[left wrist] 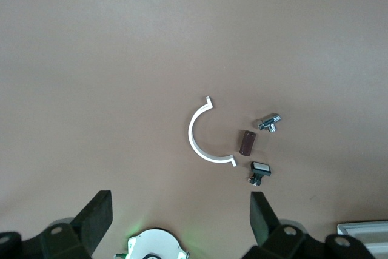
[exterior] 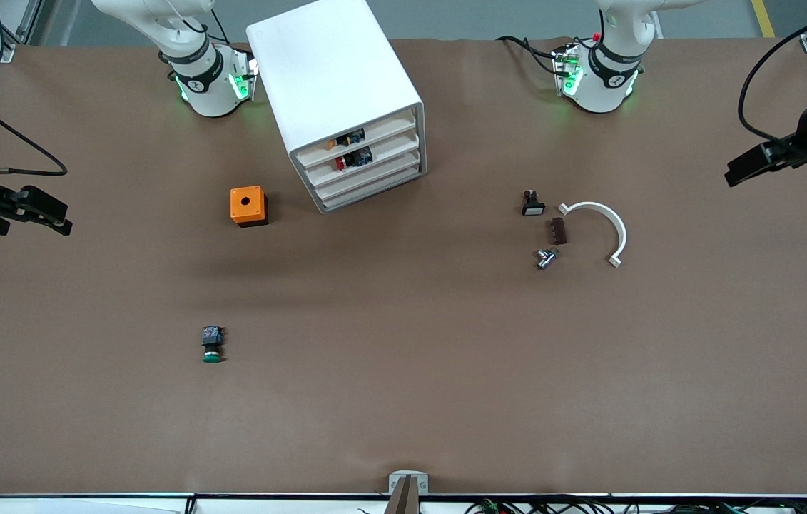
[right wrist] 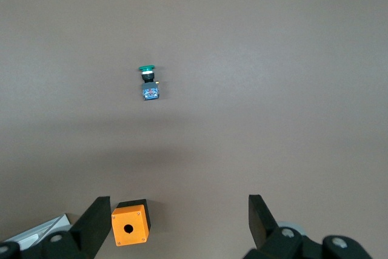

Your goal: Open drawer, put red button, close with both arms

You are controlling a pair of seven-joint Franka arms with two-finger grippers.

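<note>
The white four-drawer cabinet [exterior: 332, 71] stands between the arm bases, its front turned toward the left arm's end. The drawer [exterior: 392, 151], second from top, sits in line with the other drawers. The red button [exterior: 341, 164] shows in that drawer through the gap above its low front. My right gripper [exterior: 57, 214] is open and empty in the air at the right arm's end of the table; it also shows in the right wrist view [right wrist: 179, 213]. My left gripper [exterior: 735, 173] is open and empty at the left arm's end [left wrist: 180, 210].
An orange box [exterior: 248, 205] [right wrist: 129, 222] sits beside the cabinet. A green-capped button [exterior: 212, 345] [right wrist: 148, 83] lies nearer the camera. A white curved clip [exterior: 599, 228] [left wrist: 203, 137], a brown block [exterior: 559, 230], a metal fitting [exterior: 544, 258] and a small black switch [exterior: 532, 204] lie toward the left arm's end.
</note>
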